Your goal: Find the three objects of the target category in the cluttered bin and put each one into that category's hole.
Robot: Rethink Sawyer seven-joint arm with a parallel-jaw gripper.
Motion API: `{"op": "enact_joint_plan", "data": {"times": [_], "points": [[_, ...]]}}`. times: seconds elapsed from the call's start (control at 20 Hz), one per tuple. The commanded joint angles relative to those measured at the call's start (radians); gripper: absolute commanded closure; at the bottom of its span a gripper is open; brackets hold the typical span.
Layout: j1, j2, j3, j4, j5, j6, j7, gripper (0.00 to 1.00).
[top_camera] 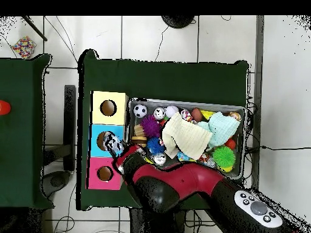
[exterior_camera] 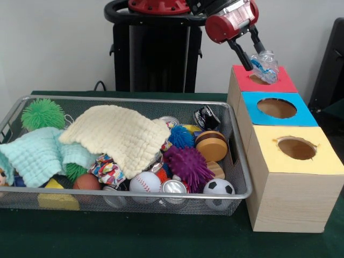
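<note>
Red arm's fingers point(exterior_camera: 257, 60) seemingly grip plastic bottle point(exterior_camera: 264, 65) above blue box.

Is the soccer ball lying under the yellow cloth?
No, the soccer ball lies uncovered in the bin's front corner, apart from the yellow cloth.

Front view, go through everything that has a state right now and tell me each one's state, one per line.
gripper: shut on the crushed plastic bottle, above the blue box.
crushed plastic bottle: held, not yet dropped in.
red box: hole partly hidden by the bottle.
blue box: hole open.
yellow box: hole open, edge ragged.
wire bin: crowded with toys.
yellow cloth: spread over the clutter.
mint cloth: bunched at one end.
</note>
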Motion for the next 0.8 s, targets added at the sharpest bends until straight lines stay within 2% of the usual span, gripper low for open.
{"op": "enact_joint_plan", "data": {"times": [0.05,0.6,0.8], "points": [[0.021,0.07,-0.07,-0.091,-0.05,-0.039,0.139,1.0],[0.039,0.093,-0.088,-0.111,-0.062,-0.053,0.127,1.0],[0.052,0.139,-0.102,-0.14,-0.079,-0.075,0.12,1.0]]}}
